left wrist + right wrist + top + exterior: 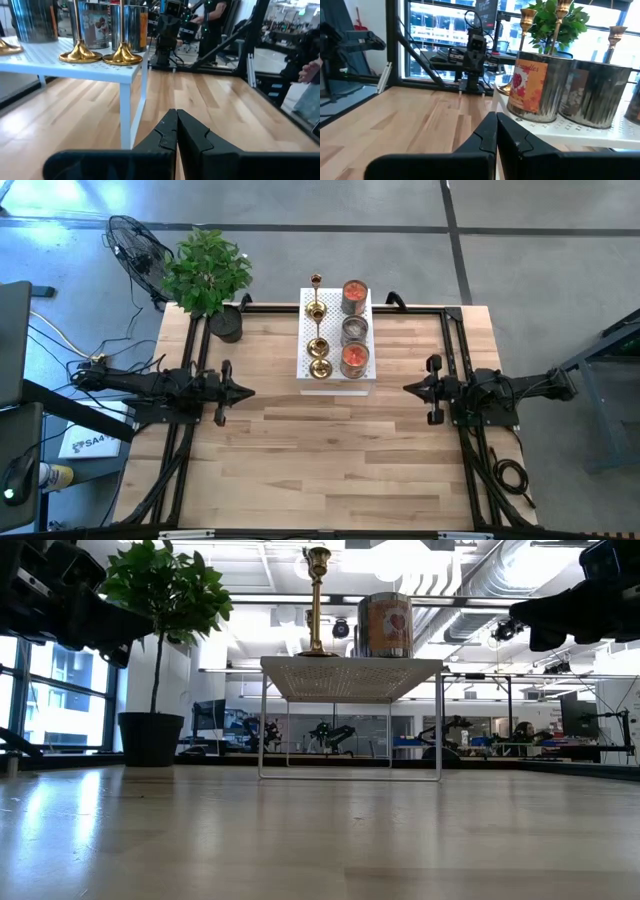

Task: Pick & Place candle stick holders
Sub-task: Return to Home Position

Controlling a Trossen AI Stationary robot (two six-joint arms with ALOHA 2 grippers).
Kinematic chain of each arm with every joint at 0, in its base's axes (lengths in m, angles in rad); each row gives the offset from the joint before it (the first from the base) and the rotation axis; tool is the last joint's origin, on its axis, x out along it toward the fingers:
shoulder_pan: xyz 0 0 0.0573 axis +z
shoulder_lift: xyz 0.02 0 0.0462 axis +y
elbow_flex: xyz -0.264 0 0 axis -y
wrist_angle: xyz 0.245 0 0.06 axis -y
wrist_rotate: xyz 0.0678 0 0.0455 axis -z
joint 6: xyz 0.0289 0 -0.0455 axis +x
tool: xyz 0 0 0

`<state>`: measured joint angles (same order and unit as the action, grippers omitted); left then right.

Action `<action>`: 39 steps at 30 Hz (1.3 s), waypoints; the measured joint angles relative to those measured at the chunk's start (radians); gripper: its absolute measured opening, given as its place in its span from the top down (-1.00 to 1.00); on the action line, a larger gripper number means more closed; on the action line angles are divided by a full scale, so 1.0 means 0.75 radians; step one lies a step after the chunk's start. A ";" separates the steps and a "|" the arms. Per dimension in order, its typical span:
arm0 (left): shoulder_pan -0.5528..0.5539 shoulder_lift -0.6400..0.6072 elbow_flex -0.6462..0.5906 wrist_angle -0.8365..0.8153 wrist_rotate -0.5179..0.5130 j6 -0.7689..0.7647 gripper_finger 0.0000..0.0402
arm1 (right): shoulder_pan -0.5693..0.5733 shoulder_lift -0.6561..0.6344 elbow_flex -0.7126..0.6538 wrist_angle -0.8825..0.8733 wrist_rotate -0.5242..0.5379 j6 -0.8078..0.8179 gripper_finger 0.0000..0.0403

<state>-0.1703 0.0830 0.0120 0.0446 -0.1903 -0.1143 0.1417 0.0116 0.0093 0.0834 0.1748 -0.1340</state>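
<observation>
**Left gripper** (247, 391): fingers pressed together, empty, above the table (330, 470) to the left of the white perforated shelf (335, 386). **Candle stick holders** (318, 345): three, upright in a row along the shelf's left side, apart from both grippers. **Metal tins** (354, 330): three beside them; two hold orange candle, the middle one's contents appear greyish. **Right gripper** (408, 388): likewise closed and empty, right of the shelf.

Gold candle stick holders (80, 53) on white shelf (46, 52), left pincer (176, 112) closed
</observation>
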 joint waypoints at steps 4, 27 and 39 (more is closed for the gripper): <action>0.000 0.000 0.000 0.001 -0.003 0.100 0.99 | 0.000 0.000 0.000 0.000 0.013 -0.001 1.00; 0.000 0.000 0.000 0.001 -0.004 0.111 0.99 | 0.000 0.000 -0.001 0.000 0.013 0.002 0.99; 0.000 0.000 0.000 0.002 -0.005 0.111 0.99 | 0.000 0.000 -0.001 0.000 0.013 0.003 0.98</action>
<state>-0.1703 0.0830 0.0120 0.0457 -0.1940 -0.0311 0.1417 0.0116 0.0090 0.0834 0.1848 -0.1318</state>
